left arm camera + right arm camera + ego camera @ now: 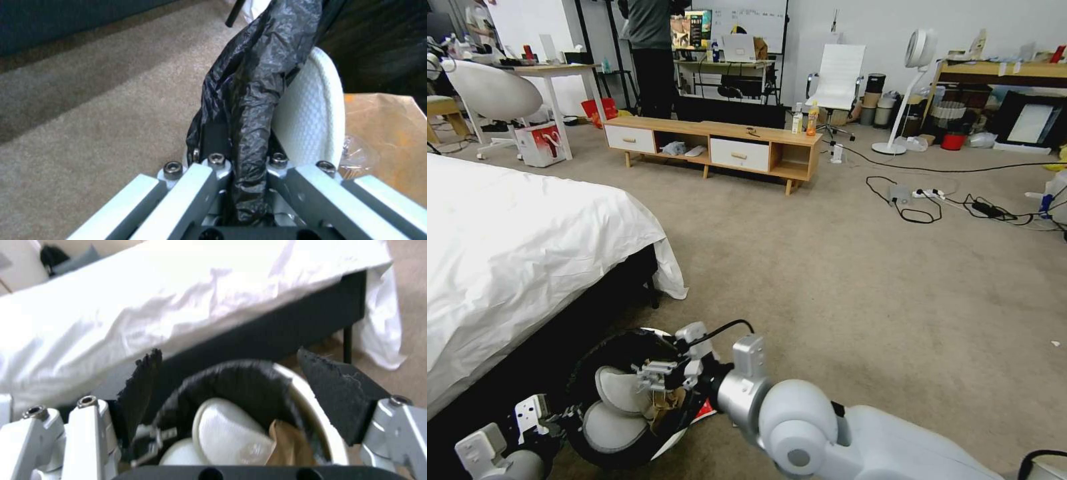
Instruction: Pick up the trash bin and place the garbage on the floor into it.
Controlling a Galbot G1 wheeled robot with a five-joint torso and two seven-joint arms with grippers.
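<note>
The trash bin (602, 352), white with a black liner, hangs low beside the bed, and my left gripper (554, 417) is shut on its rim. In the left wrist view the left gripper (238, 156) pinches the black liner (253, 83) next to a white flap (307, 116). My right gripper (655, 377) hovers over the bin's mouth, open with nothing between its fingers. In the right wrist view the right gripper (229, 360) spreads its black pads (338, 390) around the bin's rim (311, 400). A brown paper bag (667, 403) (391, 133) (287, 443) lies inside. A red-white scrap (706, 410) peeks out under my right wrist.
The white-sheeted bed (514, 253) stands close on the left. A low wooden cabinet (714, 143) with an orange drink bottle (812, 119) is ahead. Cables (934, 200) and a standing fan (907, 87) lie at the far right. Open carpet (840, 287) spreads ahead and right.
</note>
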